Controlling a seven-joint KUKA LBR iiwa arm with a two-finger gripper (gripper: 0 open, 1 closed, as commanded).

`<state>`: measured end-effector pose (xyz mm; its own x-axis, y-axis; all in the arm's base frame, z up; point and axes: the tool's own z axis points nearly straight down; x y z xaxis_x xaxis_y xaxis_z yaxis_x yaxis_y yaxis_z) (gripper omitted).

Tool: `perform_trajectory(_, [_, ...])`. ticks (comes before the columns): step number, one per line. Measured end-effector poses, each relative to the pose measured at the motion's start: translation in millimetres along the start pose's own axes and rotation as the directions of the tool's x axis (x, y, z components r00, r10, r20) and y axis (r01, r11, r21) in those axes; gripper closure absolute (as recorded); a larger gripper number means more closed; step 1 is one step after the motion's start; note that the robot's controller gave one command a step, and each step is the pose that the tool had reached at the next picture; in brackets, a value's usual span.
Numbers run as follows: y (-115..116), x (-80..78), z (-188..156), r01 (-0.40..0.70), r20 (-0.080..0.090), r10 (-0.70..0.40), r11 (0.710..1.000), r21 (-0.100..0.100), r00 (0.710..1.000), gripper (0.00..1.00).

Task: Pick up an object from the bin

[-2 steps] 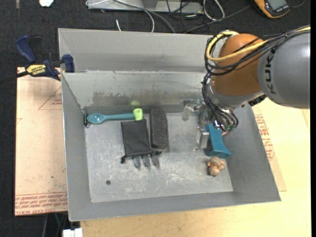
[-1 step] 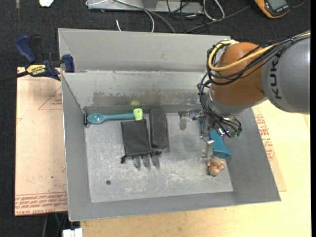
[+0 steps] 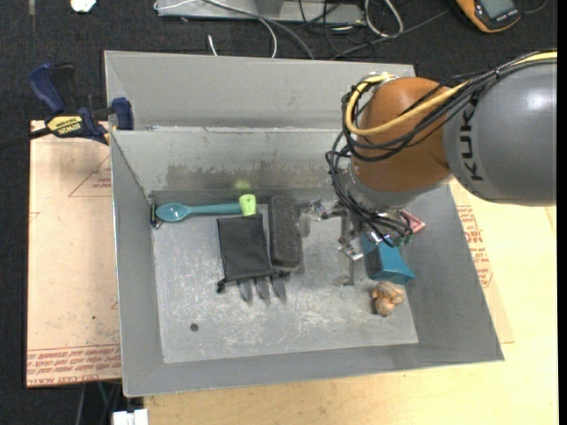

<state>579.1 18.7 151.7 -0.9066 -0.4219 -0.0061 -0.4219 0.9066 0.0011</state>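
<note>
Right of centre in the grey metal bin (image 3: 133, 237), the pincer (image 3: 349, 257) hangs beside a blue plastic block (image 3: 391, 263); whether it is apart or together cannot be told.

You can't read the claw (image 3: 354, 259) well: cables and the orange cover (image 3: 399, 135) hide its top. The blue thing (image 3: 392, 262) beside it is partly covered, and a pink thing (image 3: 413, 226) more so. The arm (image 3: 514, 140) runs off the right edge. A dark speck (image 3: 193, 328) is too small to name.
</note>
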Motion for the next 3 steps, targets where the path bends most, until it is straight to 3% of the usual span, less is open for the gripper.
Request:
perform_trajectory(1, [13, -16.6, 6, -0.281, 0.001, 0.281, 0.960, 0.000, 0.960, 0.00])
perform_trajectory(2, [59, -10.8, 36, -0.160, 0.003, 0.160, 0.987, -0.002, 0.987, 0.00])
perform_trajectory(3, [78, -53.5, 10, -0.377, 0.007, 0.377, 0.926, -0.001, 0.926, 0.00])
